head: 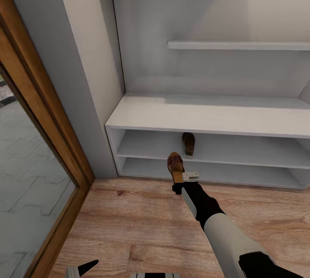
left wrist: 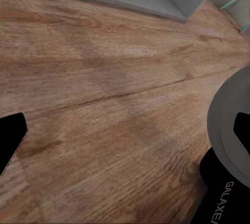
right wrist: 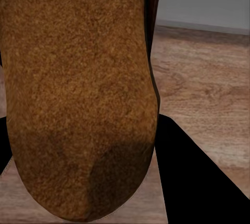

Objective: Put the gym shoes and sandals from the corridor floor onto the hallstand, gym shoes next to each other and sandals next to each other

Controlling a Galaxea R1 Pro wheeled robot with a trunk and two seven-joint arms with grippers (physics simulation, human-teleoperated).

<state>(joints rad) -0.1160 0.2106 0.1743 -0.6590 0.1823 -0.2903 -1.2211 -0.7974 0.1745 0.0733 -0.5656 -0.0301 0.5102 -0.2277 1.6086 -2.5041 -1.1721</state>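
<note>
Your right gripper (head: 178, 183) is squeezing one brown sandal (head: 175, 165) by its near end, well above the corridor floor (head: 129, 230). The sandal is pointing its long way toward the far hallstand (head: 215, 116), right in front of the low shelves. The other sandal (head: 188, 142) is already sitting on the upper low shelf, a little farther and to the right. Your left gripper (head: 86, 267) is hanging near the floor; it is open and empty.
</note>
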